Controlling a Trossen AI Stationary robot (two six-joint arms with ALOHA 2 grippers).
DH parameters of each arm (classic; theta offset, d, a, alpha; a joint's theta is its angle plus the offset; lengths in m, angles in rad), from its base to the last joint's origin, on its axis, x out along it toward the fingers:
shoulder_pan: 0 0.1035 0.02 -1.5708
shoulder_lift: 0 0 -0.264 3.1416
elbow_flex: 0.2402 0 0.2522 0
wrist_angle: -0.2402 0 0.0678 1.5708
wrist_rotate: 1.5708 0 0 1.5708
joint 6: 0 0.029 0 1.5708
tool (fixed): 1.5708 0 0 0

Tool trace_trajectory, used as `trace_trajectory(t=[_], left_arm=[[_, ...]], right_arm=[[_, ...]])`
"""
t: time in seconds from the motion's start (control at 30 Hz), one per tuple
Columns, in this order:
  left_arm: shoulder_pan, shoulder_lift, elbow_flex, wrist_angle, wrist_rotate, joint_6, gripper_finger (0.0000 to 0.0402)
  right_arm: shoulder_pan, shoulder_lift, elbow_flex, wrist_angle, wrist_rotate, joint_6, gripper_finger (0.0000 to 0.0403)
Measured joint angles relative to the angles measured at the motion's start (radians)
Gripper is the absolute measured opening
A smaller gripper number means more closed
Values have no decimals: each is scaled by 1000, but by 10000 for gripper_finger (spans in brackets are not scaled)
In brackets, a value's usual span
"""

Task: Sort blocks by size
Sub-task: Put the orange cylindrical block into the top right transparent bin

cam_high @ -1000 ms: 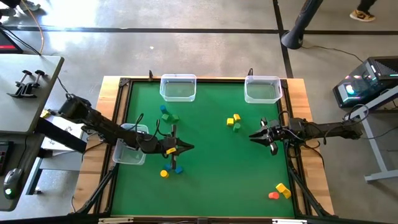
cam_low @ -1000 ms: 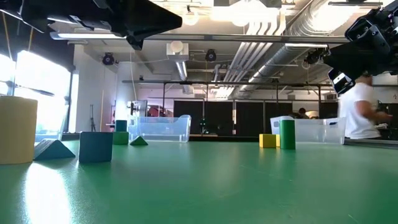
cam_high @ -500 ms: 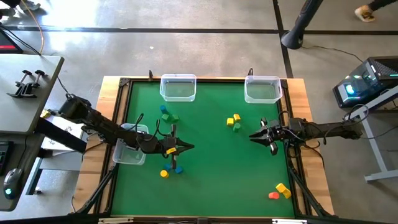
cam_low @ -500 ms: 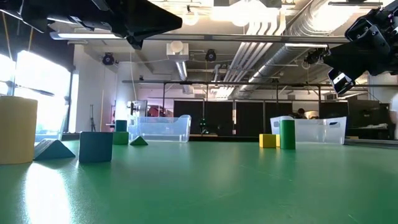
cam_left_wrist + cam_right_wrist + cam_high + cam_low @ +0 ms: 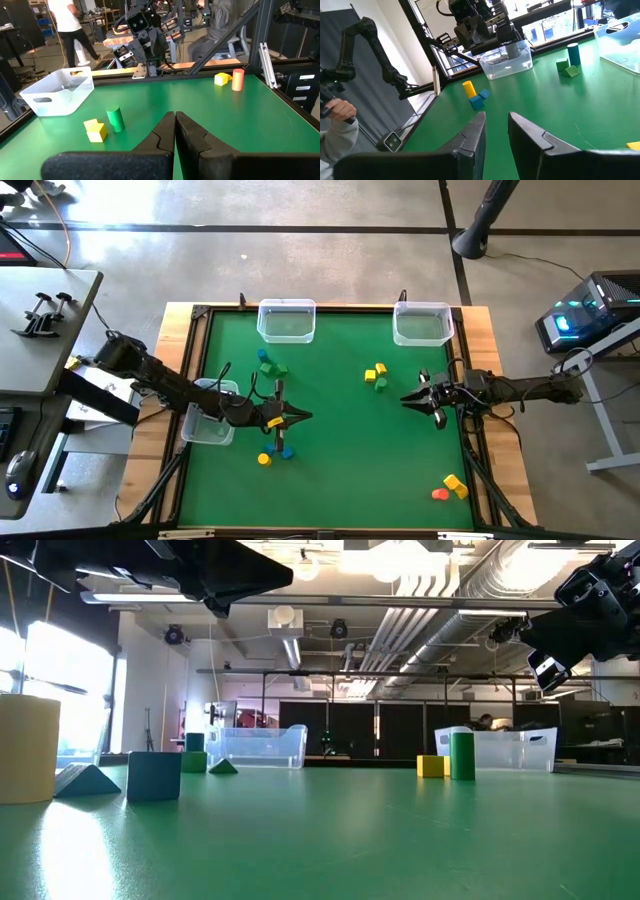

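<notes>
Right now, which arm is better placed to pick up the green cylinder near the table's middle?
Right, probably. The right tool hangs open beside the green cylinder; the left tool is shut, farther away.

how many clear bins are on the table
3. One bin at the far edge left of centre, a second bin at the far edge toward the right, and a third bin at the left side, partly under the left arm. None looks hidden.

Three clear bins (image 5: 287, 320) on green mat (image 5: 340, 470) (two at far edge).
</notes>
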Motion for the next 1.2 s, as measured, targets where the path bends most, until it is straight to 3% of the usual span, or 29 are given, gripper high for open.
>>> trace_trajectory(t=[0.2,0.37,0.5,0.63,0.9,1.07,1.2], left_arm=[[0,0,0,0,0,0,0],[0,0,0,1,0,0,0],[-1,0,0,6,0,0,0],[-1,0,0,6,-1,-8,0],[-1,0,0,6,-4,-42,0],[-1,0,0,6,-23,-41,0],[-1,0,0,6,-35,-44,0]], right_arm=[[0,0,-1,11,3,-1,78],[0,1,-1,165,47,72,78],[7,1,-1,299,-25,100,78],[55,1,-1,390,-54,20,78],[183,15,0,398,12,-106,78],[249,88,34,375,24,-193,78],[276,164,48,410,53,-171,78]])
